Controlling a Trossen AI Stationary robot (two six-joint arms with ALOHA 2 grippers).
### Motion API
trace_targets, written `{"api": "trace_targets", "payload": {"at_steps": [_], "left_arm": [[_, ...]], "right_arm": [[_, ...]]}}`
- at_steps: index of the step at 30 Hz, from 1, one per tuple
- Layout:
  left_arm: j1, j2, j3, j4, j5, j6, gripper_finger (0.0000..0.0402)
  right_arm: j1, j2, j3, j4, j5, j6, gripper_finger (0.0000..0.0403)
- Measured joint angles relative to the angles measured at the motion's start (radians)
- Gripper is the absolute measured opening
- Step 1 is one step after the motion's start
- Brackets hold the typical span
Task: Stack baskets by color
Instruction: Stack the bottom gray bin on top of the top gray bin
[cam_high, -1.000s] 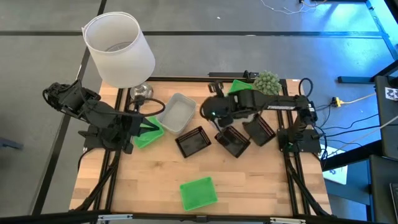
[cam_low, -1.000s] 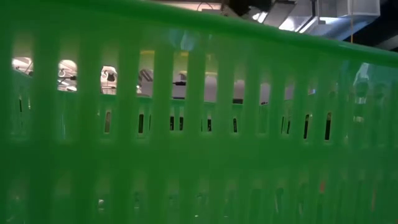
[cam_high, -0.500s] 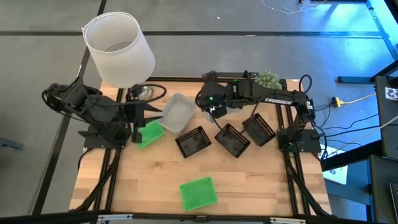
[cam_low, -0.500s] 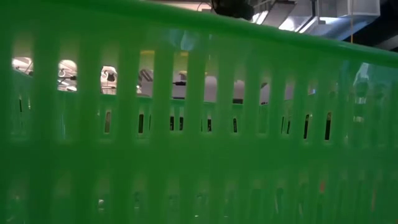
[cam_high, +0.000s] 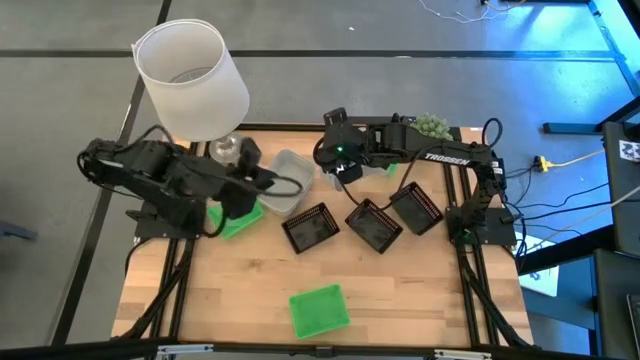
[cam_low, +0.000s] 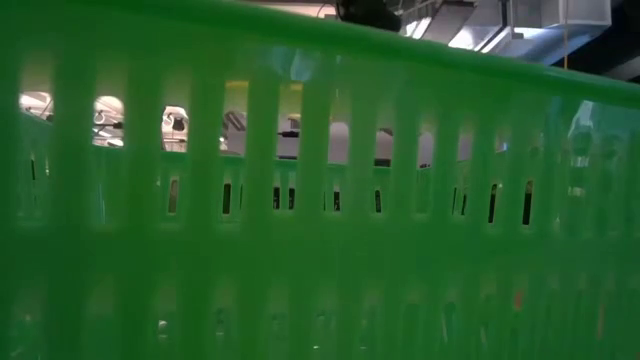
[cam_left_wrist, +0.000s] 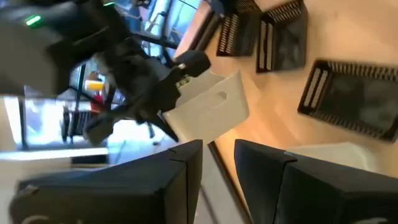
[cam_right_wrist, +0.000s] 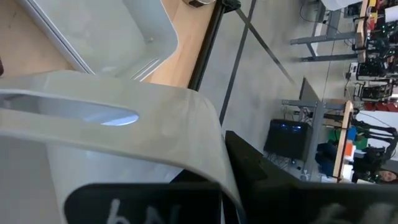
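My left gripper (cam_high: 270, 182) (cam_left_wrist: 219, 146) stands open over the near part of a grey-white basket (cam_high: 292, 165) that rests on the table. A green basket (cam_high: 235, 220) lies flat on the table below that arm. My right gripper (cam_high: 338, 168) is shut on a second grey-white basket (cam_left_wrist: 211, 112), held in the air near the far edge. Three black baskets (cam_high: 310, 228) (cam_high: 373, 225) (cam_high: 420, 208) lie side by side mid-table. Another green basket (cam_high: 318, 310) sits at the near edge, and its slotted wall (cam_low: 320, 200) fills the low view. My right gripper holds the grey-white basket by its rim (cam_right_wrist: 124, 99), at the wall with the handle slot (cam_right_wrist: 68, 113). The basket itself hides how the fingers close on it. It hangs tilted below the gripper, lifted clear of the table.
A large white lampshade (cam_high: 190, 75) stands at the far left corner. A fuzzy green plant ball (cam_high: 430, 125) sits at the far edge by the right arm. Bare wood lies between the black baskets and the near green basket.
My left gripper has opened. It has then rolled and gone toward the grey-white basket on its right. My right gripper has drawn back toward the far edge, uncovering the black baskets.
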Motion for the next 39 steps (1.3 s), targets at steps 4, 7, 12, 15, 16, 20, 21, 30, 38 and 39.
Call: {"api": "trace_targets", "payload": {"at_steps": [4,7,12,15,16,20,21,30,38,39], "left_arm": [[0.019,0.045,0.0,-0.001,0.002,0.056,0.0088],[0.022,0.059,0.0,-0.001,0.001,0.056,0.0089],[0.022,0.061,0.0,-0.001,0.006,0.01,0.0087],[0.022,0.056,0.0,-0.002,0.006,-0.028,0.0088],[0.019,0.052,0.0,-0.002,0.006,-0.041,0.0087],[0.012,0.031,0.0,-0.006,0.003,-0.089,0.0085],[0.011,0.027,0.0,-0.003,0.002,-0.106,0.0085],[-0.001,0.004,0.0,-0.026,-0.023,-0.247,0.0085],[0.012,-0.004,-0.005,-0.311,-0.025,-0.61,0.0085],[0.012,-0.005,-0.017,-0.334,-0.025,-0.647,0.0085]], "right_arm": [[0.0,0.0,0.0,0.007,-0.001,0.001,0.0],[0.0,0.0,0.0,0.019,-0.022,0.009,0.0],[0.0,0.0,0.0,0.056,-0.119,-0.005,0.0],[-0.001,0.0,0.0,0.088,-0.142,-0.08,0.0],[-0.005,0.004,0.0,0.109,-0.164,-0.121,0.0],[-0.018,0.036,0.0,0.212,-0.234,-0.28,0.0],[-0.018,0.046,0.0,0.232,-0.239,-0.332,0.0],[-0.024,0.135,-0.001,0.344,-0.307,-0.499,0.0],[-0.024,0.162,-0.001,0.378,-0.331,-0.448,0.0],[-0.023,0.157,-0.001,0.372,-0.332,-0.44,0.0]]}}
